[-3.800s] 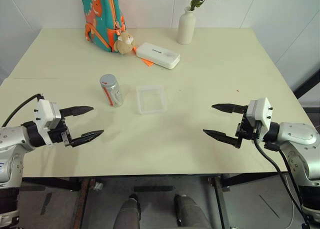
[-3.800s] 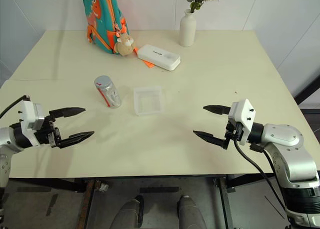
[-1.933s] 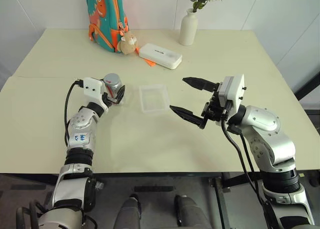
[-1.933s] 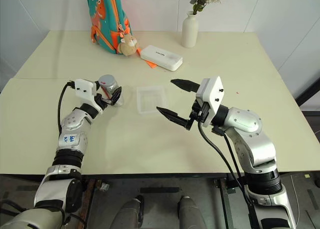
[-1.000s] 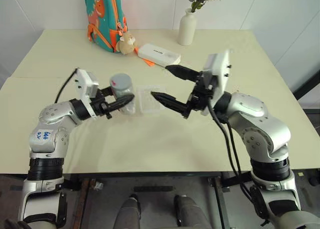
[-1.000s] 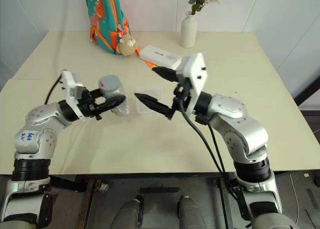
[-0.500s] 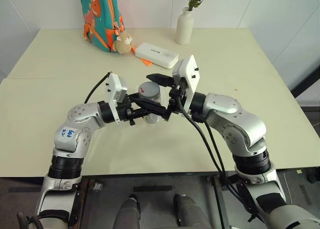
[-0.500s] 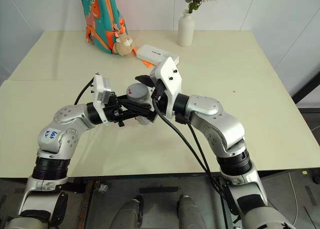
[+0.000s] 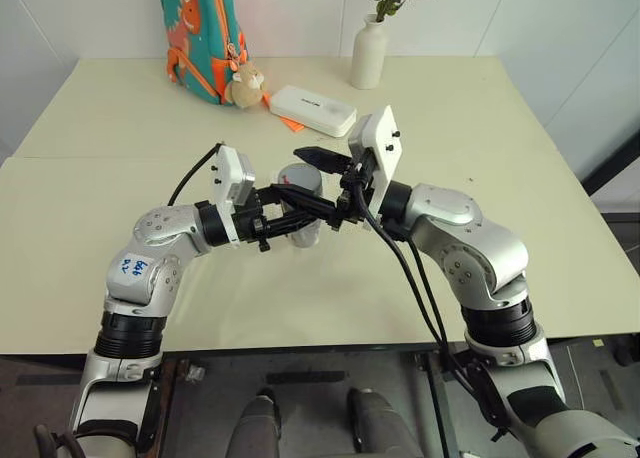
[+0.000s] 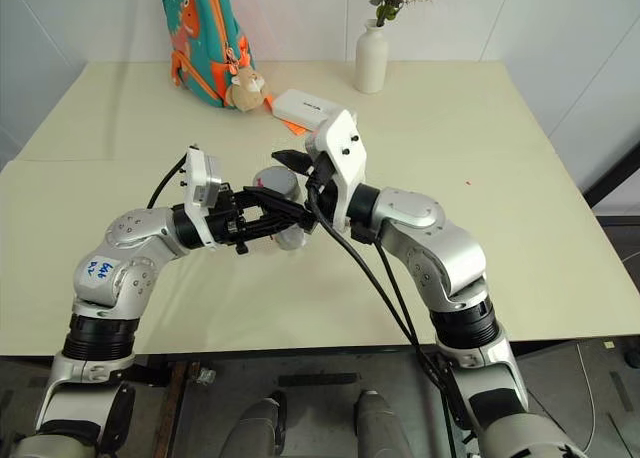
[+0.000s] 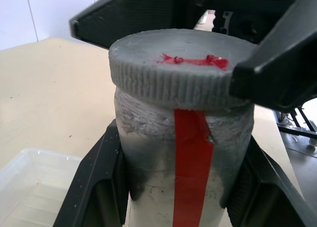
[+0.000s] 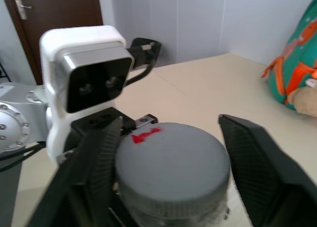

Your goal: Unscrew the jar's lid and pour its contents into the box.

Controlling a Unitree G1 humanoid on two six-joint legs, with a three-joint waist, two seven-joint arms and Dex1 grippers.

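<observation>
Jar held upright above the desk, left gripper clamped on it, right one closing around the lid

The jar (image 11: pixel 183 152), a dull silvery cylinder with a red strip down its side, is grasped around its body by the left gripper (image 9: pixel 300 210); the right gripper (image 9: pixel 322 178) is closing around the ribbed grey lid (image 11: pixel 183 68), which bears a red mark on top and is still on. The clear box (image 11: pixel 29 192) lies on the desk (image 9: pixel 500 118) just beneath, largely hidden by the arms in the head views. Farther back stand a teal backpack (image 9: pixel 200 33), a white oblong case (image 9: pixel 314 109) and a white vase (image 9: pixel 367 52).
</observation>
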